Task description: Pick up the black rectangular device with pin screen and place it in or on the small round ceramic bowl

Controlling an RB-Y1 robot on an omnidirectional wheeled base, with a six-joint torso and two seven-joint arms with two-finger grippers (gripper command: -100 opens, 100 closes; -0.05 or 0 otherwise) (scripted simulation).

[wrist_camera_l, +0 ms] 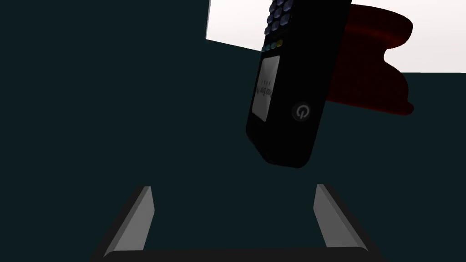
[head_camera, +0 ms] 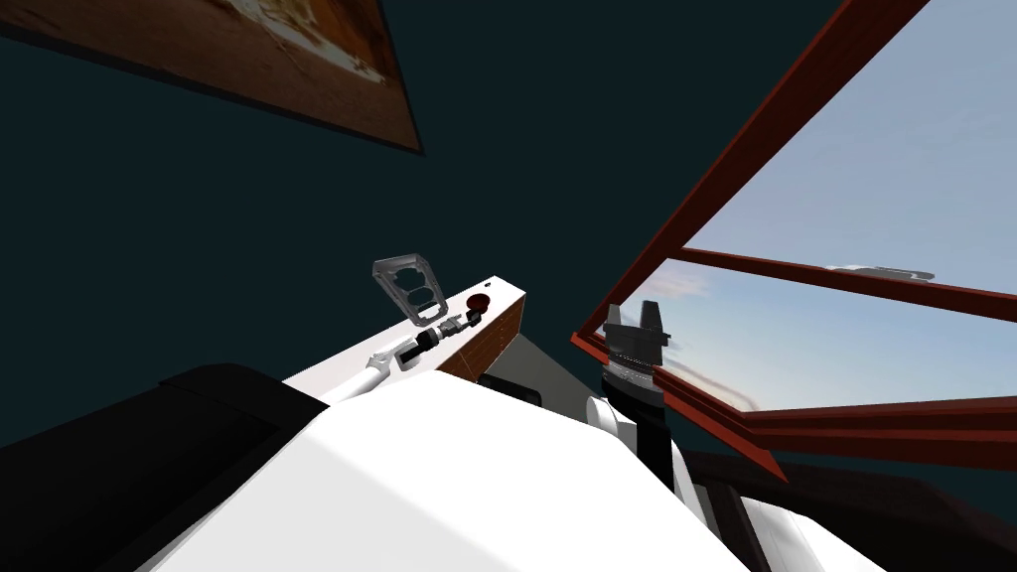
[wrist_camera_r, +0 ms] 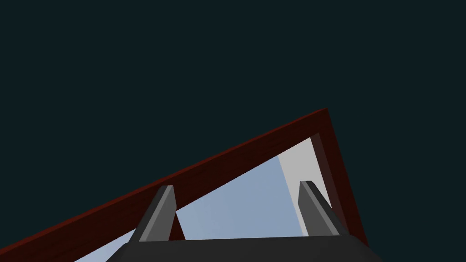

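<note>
Finds the left gripper (wrist_camera_l: 232, 191) with fingers apart and nothing between them, reaching along the white top (head_camera: 502, 295) toward its far end. Locates the black device (wrist_camera_l: 291, 91) just beyond the fingertips, keypad and small screen in view, tilted against the gripper's line and offset toward one finger. Locates the dark red bowl (wrist_camera_l: 377, 68) directly behind the device, near the far corner of the top. Overlap noted in the wrist view, but cannot tell whether touching, resting or merely in line. Judges the step in hand as closing in for the grasp, the device not yet held. Recommends shifting the hand sideways to centre the device between the fingers, turning the wrist to match its tilt, advancing far enough to flank its long sides, then closing across the narrow width. Advises a slow advance, to avoid shoving device and bowl toward the corner. Notes a grey rack (head_camera: 407, 288) standing at the wall-side edge of the top, just beside the bowl, near enough to restrict any swing that way. Notes the right gripper (head_camera: 633, 313) raised by the red window frame (head_camera: 755, 417), well apart from the work, fingers likewise apart and empty.
</note>
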